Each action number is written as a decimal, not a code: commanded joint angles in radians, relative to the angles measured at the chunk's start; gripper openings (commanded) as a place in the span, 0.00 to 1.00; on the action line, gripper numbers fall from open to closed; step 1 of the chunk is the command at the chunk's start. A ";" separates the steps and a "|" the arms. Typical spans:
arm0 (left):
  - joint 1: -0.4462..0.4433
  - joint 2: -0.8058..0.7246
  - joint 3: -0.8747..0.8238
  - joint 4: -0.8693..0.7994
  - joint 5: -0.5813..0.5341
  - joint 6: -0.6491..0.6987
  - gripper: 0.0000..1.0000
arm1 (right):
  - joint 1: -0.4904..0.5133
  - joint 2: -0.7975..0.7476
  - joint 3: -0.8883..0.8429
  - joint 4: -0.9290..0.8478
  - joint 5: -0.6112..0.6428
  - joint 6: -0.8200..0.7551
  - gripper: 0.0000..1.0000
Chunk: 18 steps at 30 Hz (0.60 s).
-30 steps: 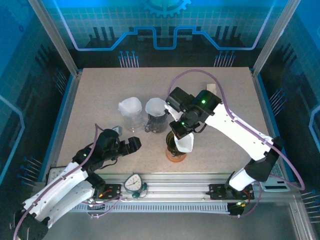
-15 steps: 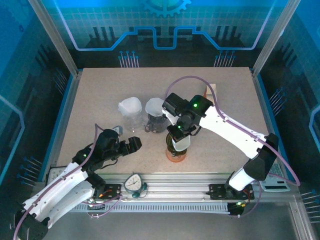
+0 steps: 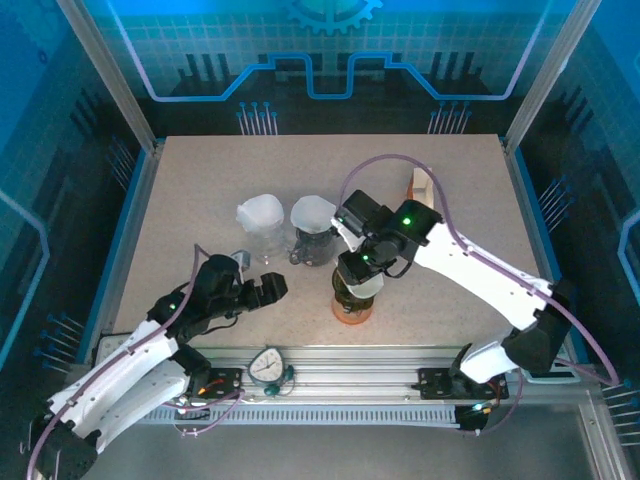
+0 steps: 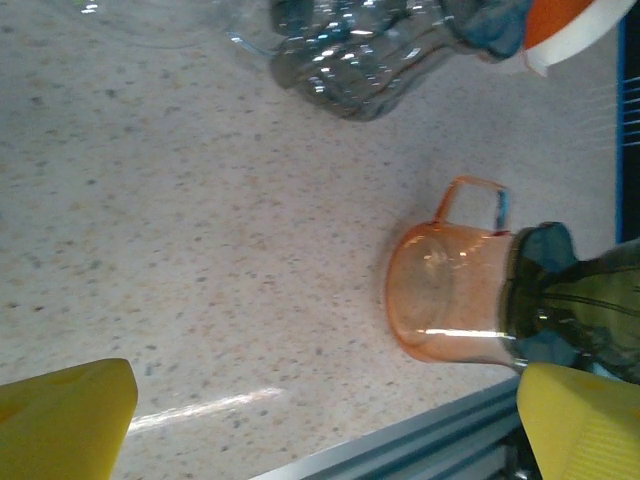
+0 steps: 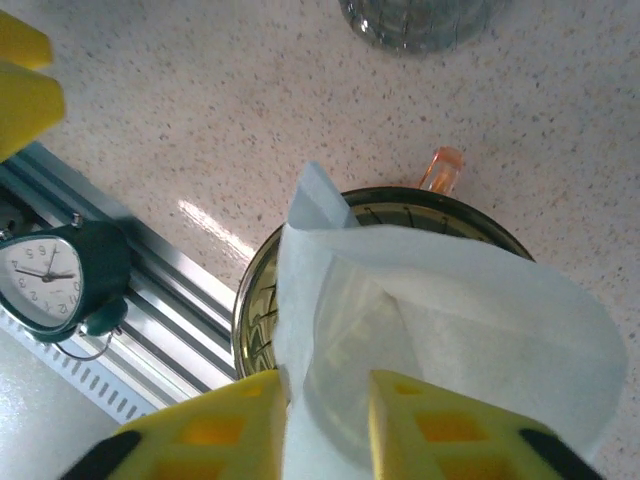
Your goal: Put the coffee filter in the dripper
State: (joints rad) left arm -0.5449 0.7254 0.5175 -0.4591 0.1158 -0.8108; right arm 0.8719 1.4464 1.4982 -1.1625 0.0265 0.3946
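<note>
- Top external view: the right gripper (image 3: 355,278) is down on the dripper (image 3: 345,297). It sits lower and more squarely over it than a second ago.
- Back then a white cone of paper hung off the dripper's right side under the fingers. That cone is tucked in beneath the gripper now.
- Right wrist camera: the coffee filter (image 5: 450,320) lies in the dripper's mouth, spread across the olive glass rim. One corner pokes up at the left edge.
- The grip has eased. The right jaws stand a little apart, and the filter's near wall stands in the gap between the yellow fingers (image 5: 215,435). I can't tell whether the pads touch the paper.
- The dripper stands on an orange cup (image 4: 445,300), whose handle peeks out beyond the far rim.
- The left gripper (image 3: 268,288) is where it was, just left of the dripper and clear of it. Its jaws are spread as wide as they go, with nothing between them.
- Left wrist camera agrees, with bare speckled table (image 4: 200,220) between the two yellow tips.
- Behind sit a clear glass (image 3: 262,228) and a darker jug (image 3: 312,240), each with white paper in it, unmoved.
- The small clock (image 3: 268,365) sits on the front rail, same spot.
</note>
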 commanded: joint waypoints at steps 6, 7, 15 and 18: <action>-0.093 0.147 0.198 0.106 0.053 0.071 0.99 | -0.002 -0.172 -0.099 0.106 0.073 0.041 0.57; -0.115 0.169 0.223 0.103 0.038 0.082 0.99 | -0.005 -0.190 -0.115 0.109 0.088 0.046 0.59; -0.211 0.320 0.380 0.082 -0.010 0.131 0.88 | -0.041 -0.309 -0.239 0.144 0.137 0.057 0.61; -0.218 0.338 0.389 0.076 -0.010 0.130 0.87 | -0.048 -0.302 -0.256 0.156 0.099 0.027 0.60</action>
State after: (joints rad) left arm -0.7540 1.0542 0.8761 -0.3679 0.1276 -0.7101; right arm 0.8360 1.1473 1.2587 -1.0485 0.1417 0.4377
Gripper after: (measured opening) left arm 0.875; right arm 0.607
